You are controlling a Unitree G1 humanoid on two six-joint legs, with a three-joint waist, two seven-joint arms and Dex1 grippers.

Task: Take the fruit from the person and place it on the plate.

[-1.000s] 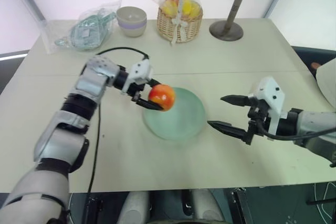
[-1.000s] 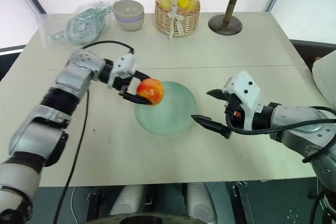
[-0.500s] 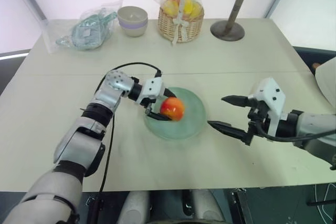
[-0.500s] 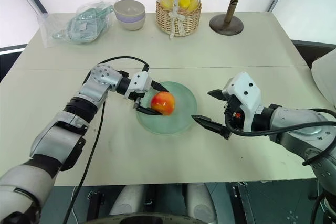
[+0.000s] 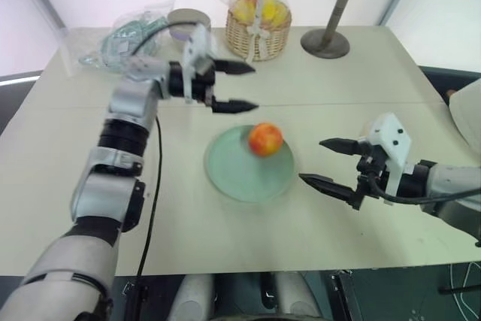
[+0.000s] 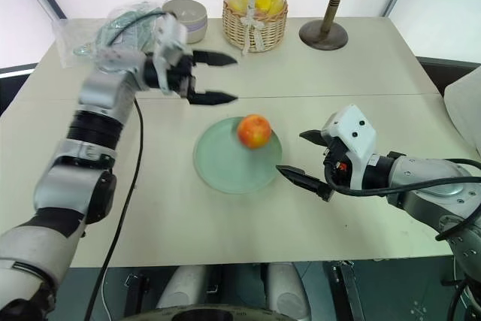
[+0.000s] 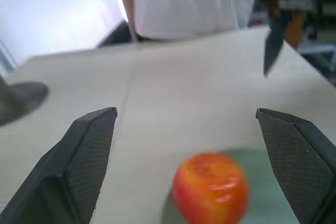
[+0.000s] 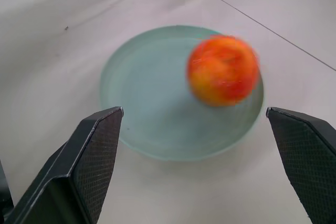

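The orange-red fruit (image 5: 265, 139) lies on the far right part of the pale green plate (image 5: 225, 171) in the middle of the table, held by nothing and blurred. My left gripper (image 5: 252, 86) hangs open above the table beyond the plate's far left edge, pointing right, clear of the fruit (image 7: 211, 187). My right gripper (image 5: 312, 160) stands open just right of the plate, its fingers aimed at the fruit (image 8: 223, 70) without touching. The person's white clothing (image 7: 184, 3) shows past the table's right side.
A wicker basket (image 5: 258, 24) of wrapped fruits, a cream bowl (image 5: 184, 19), a clear plastic bag (image 5: 113, 43) and a brown stand (image 5: 331, 35) line the far edge. A seam crosses the table behind the plate.
My left gripper lowered the fruit onto the plate, opened, and rose back toward the far left. The fruit shifted right on the plate. The right arm kept still.
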